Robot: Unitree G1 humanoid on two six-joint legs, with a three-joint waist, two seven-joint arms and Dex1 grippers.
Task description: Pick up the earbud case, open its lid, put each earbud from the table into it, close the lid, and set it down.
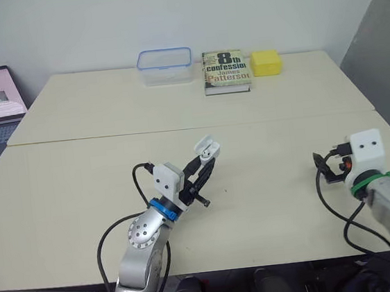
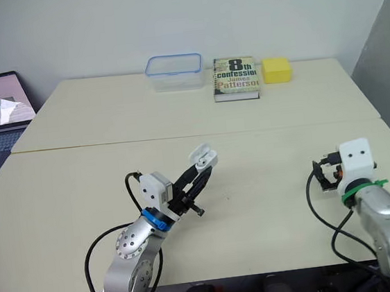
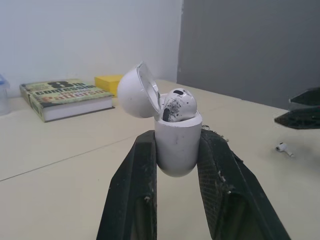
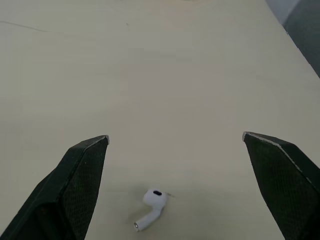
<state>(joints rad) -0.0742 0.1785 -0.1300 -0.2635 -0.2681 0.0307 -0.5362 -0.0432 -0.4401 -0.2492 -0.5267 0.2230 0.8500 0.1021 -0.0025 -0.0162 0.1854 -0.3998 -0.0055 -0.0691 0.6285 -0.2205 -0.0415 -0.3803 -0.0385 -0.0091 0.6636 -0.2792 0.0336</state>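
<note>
Lying between the right tool's (image 4: 175, 137) spread fingers (image 4: 75, 180) is one earbud (image 4: 151, 202).

The pale cream table (image 1: 81, 193) (two tops butted edge to edge) carries a row along its far side: a clear container (image 1: 165, 66) with a blue rim, a book (image 1: 226, 71) lying flat near it, and a yellow block (image 1: 266, 62) just beside the book. Toward the right, a white earbud (image 4: 150, 207) lies on bare tabletop.

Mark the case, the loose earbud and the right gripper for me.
case (image 3: 177, 145): left wrist view, on its lower body.
loose earbud (image 4: 154, 197): right wrist view, on its head.
right gripper (image 4: 175, 136): right wrist view, midway between its fingertips.
</note>
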